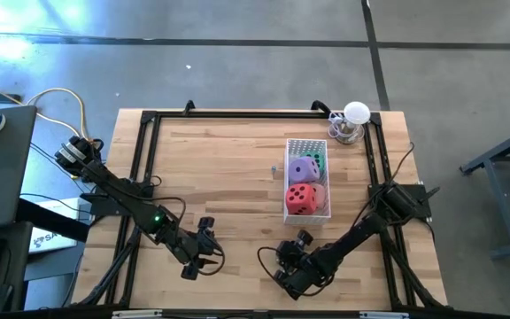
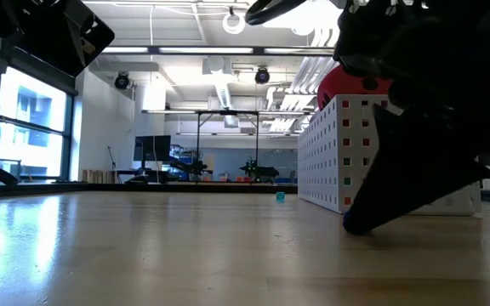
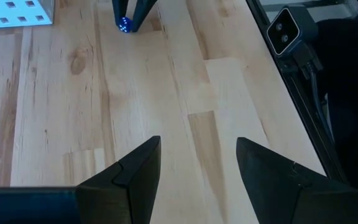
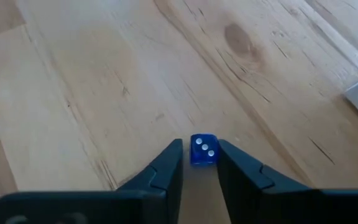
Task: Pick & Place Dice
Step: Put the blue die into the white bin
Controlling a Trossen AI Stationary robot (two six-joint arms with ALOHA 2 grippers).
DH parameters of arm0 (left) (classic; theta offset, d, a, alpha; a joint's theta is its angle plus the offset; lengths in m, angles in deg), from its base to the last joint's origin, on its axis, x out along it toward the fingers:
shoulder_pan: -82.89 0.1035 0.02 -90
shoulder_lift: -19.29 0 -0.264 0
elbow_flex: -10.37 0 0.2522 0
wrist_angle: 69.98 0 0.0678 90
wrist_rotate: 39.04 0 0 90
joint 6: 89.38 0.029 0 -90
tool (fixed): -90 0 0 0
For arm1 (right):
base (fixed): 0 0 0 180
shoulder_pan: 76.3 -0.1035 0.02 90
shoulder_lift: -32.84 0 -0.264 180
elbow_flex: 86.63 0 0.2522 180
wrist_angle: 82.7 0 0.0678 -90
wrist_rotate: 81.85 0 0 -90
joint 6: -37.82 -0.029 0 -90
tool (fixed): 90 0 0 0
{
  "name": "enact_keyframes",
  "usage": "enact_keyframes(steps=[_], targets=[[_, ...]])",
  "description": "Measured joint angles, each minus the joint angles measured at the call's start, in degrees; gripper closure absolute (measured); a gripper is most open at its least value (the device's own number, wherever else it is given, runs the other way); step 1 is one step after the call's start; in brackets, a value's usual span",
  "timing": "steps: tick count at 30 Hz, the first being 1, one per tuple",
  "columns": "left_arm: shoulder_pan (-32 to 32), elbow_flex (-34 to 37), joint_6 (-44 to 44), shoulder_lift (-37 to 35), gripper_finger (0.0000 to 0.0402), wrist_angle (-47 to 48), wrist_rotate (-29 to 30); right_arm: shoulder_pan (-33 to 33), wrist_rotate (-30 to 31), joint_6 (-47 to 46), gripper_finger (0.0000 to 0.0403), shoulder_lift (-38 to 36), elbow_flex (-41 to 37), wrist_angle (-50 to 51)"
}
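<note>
A white perforated basket (image 1: pixel 307 144) stands right of the table's centre. It holds the purple die (image 1: pixel 303 168), green die (image 1: pixel 318 162), red die (image 1: pixel 302 198) and pink die (image 1: pixel 320 192). The red die (image 2: pixel 344 82) peeks over the basket's wall (image 2: pixel 321 153) in the low view. My right gripper (image 1: pixel 282 273) is low at the near edge, fingertips (image 4: pixel 174 149) close on either side of a tiny blue cube with white pips (image 4: pixel 203 150), which lies on the wood (image 3: pixel 123 25). My left gripper (image 3: pixel 197 146) hovers open over bare wood, left of the right one (image 1: pixel 211 258). My right gripper comes slanting down from the right side with its fingertips at table level around the tiny blue cube (image 4: pixel 203 150). A thin gap shows beside one finger, and I cannot tell whether either finger touches the cube. The cube rests flat on the table.
A black frame rail runs along the table's edges (image 1: pixel 145 168). A small white-topped object stands at the far right corner (image 1: pixel 354 122). A tiny teal bead lies left of the basket (image 2: pixel 280 196). A camera block sits by the near rail (image 3: pixel 286 29). Bare wood spreads over the table's left half.
</note>
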Motion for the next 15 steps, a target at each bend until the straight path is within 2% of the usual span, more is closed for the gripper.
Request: enact_keyframes(steps=[9,15], targets=[[0.00,0.00,0.04,0.00,0.0199,0.00,0.00,0.03,0.04,0.18,0.0360,0.07,-0.02,-0.35],[0.00,0.00,0.07,0.00,0.0199,0.00,0.00,0.02,0.22,0.22,0.0359,0.10,-0.07,-0.56]])
